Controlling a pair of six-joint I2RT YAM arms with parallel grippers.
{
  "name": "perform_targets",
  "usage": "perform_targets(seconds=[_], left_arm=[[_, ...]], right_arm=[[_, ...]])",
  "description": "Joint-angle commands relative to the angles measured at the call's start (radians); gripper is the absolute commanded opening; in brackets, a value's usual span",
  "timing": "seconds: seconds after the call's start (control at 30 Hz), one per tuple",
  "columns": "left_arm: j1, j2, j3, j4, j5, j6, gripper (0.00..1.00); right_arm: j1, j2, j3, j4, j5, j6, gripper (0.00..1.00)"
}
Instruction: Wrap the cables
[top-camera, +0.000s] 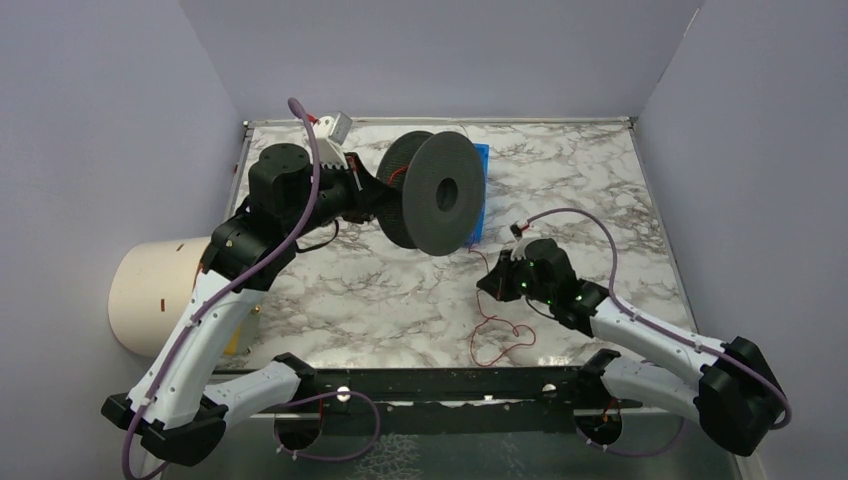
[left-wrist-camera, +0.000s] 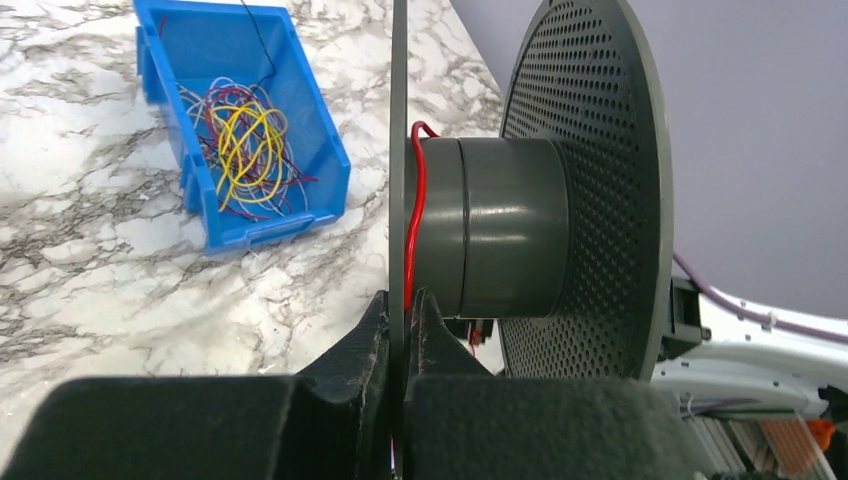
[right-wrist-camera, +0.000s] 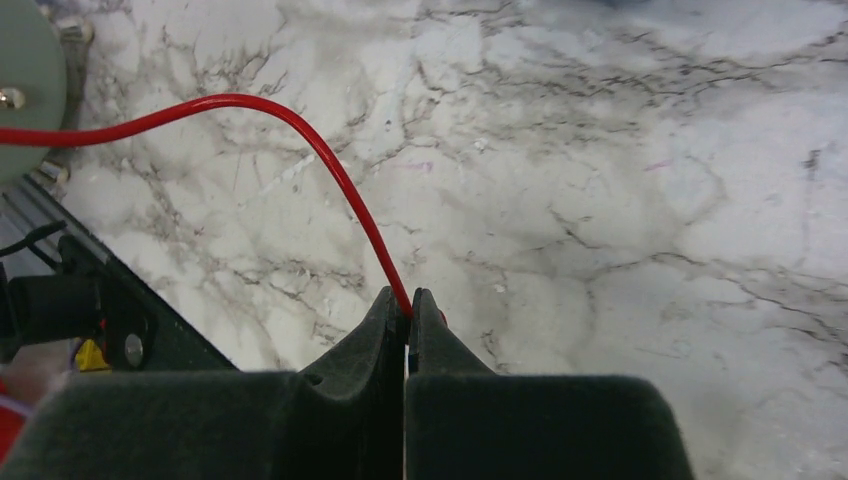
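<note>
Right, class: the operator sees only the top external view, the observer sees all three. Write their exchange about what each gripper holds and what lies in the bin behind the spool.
Operator: Is the right gripper really holding that red cable?
Observer: Yes. The right wrist view shows the right gripper shut on the red cable, pinched at its fingertips.
Operator: And the left gripper?
Observer: The left gripper is shut on the edge of one thin flange of the spool; red cable runs up beside the hub.
Operator: The bin?
Observer: The blue bin holds a tangle of cables, yellow, red and purple.
</note>
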Motion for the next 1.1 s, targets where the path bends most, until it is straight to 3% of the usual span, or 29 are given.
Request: perform_targets(seconds=[0.0,0.67,1.07], left_arm=[[-0.003,-0.051,-0.005,0.143,-0.088,-0.075,0.0],[-0.002,-0.105,-0.113,0.141,-0.424,-0.088,0.0],[-0.002,-0.074,-0.176,0.054,-0.597,-0.007,0.0]], right_arm=[[0.086,0.029,0.044,0.036,0.064,0.042,0.01],[0.512,0.184,0.353,-0.032,0.136,0.013,0.01],[0.587,0.236,0.644,-0.288,0.167,-0.071,0.01]])
